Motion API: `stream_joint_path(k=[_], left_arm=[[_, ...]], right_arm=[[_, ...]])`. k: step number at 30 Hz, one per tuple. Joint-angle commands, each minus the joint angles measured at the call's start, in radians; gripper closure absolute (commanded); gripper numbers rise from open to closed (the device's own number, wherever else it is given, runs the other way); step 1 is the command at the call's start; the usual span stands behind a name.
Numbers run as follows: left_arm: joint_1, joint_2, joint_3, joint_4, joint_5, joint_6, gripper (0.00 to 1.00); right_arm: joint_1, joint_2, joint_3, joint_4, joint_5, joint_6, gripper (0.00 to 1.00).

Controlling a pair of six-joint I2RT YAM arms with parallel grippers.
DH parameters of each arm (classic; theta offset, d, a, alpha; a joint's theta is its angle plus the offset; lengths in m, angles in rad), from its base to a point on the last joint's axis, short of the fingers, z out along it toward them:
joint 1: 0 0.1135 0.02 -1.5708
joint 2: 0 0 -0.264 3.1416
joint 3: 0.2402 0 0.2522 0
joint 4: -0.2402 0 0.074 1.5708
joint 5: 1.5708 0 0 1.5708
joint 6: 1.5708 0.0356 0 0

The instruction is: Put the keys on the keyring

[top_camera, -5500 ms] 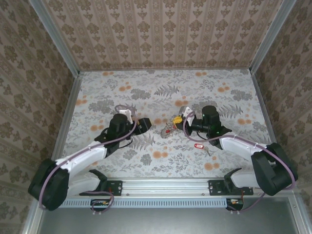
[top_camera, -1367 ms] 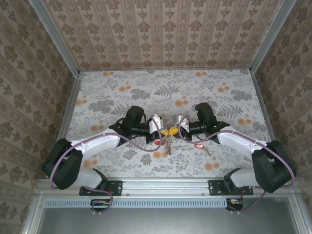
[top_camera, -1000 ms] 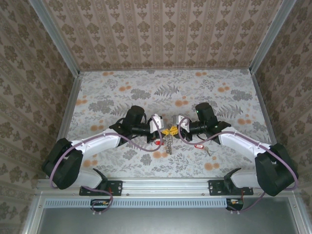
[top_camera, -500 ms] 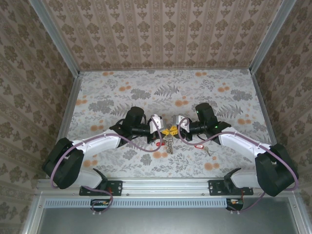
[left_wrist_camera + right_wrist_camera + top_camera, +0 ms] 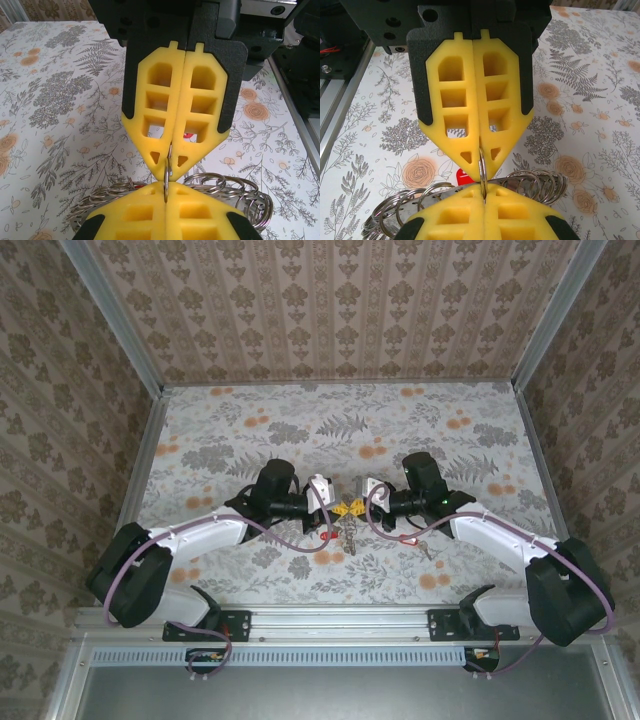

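While both sets of fingers are clamped tip to tip, the keyring [image 5: 345, 533] sits between them, mid-desk. The left fingers [image 5: 145, 215] are closed on one thin wire loop [image 5: 166, 175] of it. The right fingers [image 5: 200, 105] are closed on the same loop from the opposite side. The rest of the bunch [image 5: 535, 182] sags behind the pinch; I cannot tell whether it rests on the desk [image 5: 300, 420] or hangs clear.

Keys: one red-tagged key [image 5: 408, 538] lies flat on the desk just beside the keyring on the right arm's side, under that forearm. A second red tag [image 5: 325, 535] is touching or nearly touching the keyring on the left arm's side; whether it is threaded on is unclear.

Handling, judged:
- The keyring is light, stiff, slick wire. A grip on a single loop has very little contact, so it will likely swivel or slip.
- The coil probably has to be sprung open, and gripping nearer the loop's split should help.
- The keys are thin and flat, so they are hard to lift off the desk. Take them by the thicker red tag, which is glossy and may slip.

Room: the arms crowd both sides of the keyring. There is open desk beyond it, and the walls [image 5: 340, 300] are well apart from it. The near rail [image 5: 340, 618] is the closest edge.
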Motion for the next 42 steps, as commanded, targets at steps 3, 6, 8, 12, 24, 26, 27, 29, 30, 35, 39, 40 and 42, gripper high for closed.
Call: stream_joint_path(k=[3, 6, 8, 12, 24, 26, 27, 29, 30, 35, 39, 40, 42], left_arm=[[-0.008, 0.011, 0.026, -0.032, 0.018, 0.012, 0.94], [-0.014, 0.027, 0.049, -0.069, 0.021, 0.031, 0.91], [-0.017, 0.035, 0.057, -0.072, 0.022, 0.033, 0.90], [-0.020, 0.045, 0.069, -0.076, 0.018, 0.037, 0.94], [-0.008, 0.007, 0.024, -0.028, -0.037, 0.002, 1.00], [0.000, -0.008, 0.016, -0.011, -0.044, -0.016, 1.00], [0.004, -0.013, 0.013, -0.004, -0.048, -0.023, 1.00], [0.010, -0.024, 0.010, -0.002, -0.049, -0.027, 1.00], [0.013, -0.028, 0.011, -0.005, -0.052, -0.028, 1.00], [0.021, -0.057, 0.013, -0.020, -0.059, -0.037, 1.00], [0.027, -0.069, 0.024, -0.044, -0.059, -0.044, 1.00], [0.027, -0.070, 0.025, -0.042, -0.059, -0.049, 1.00], [0.027, -0.072, 0.026, -0.045, -0.059, -0.059, 1.00]], right_arm=[[-0.001, -0.020, 0.009, -0.003, -0.051, -0.002, 1.00], [-0.001, -0.019, 0.024, -0.029, -0.061, -0.006, 1.00], [-0.001, -0.015, 0.036, -0.051, -0.063, -0.012, 1.00], [-0.001, -0.017, 0.040, -0.059, -0.067, -0.017, 1.00], [-0.015, -0.124, -0.046, 0.065, 0.015, 0.138, 0.75], [-0.024, -0.185, -0.086, 0.110, 0.074, 0.241, 0.71], [-0.027, -0.212, -0.099, 0.123, 0.114, 0.296, 0.71], [-0.030, -0.262, -0.116, 0.134, 0.276, 0.457, 0.71], [-0.031, -0.280, -0.116, 0.124, 0.377, 0.553, 0.71], [-0.098, -0.274, -0.003, -0.243, 0.792, 1.105, 0.78], [-0.174, -0.240, 0.016, -0.478, 0.809, 1.321, 0.79], [-0.181, -0.235, 0.010, -0.520, 0.818, 1.354, 0.78], [-0.181, -0.230, -0.003, -0.600, 0.860, 1.412, 0.76]])
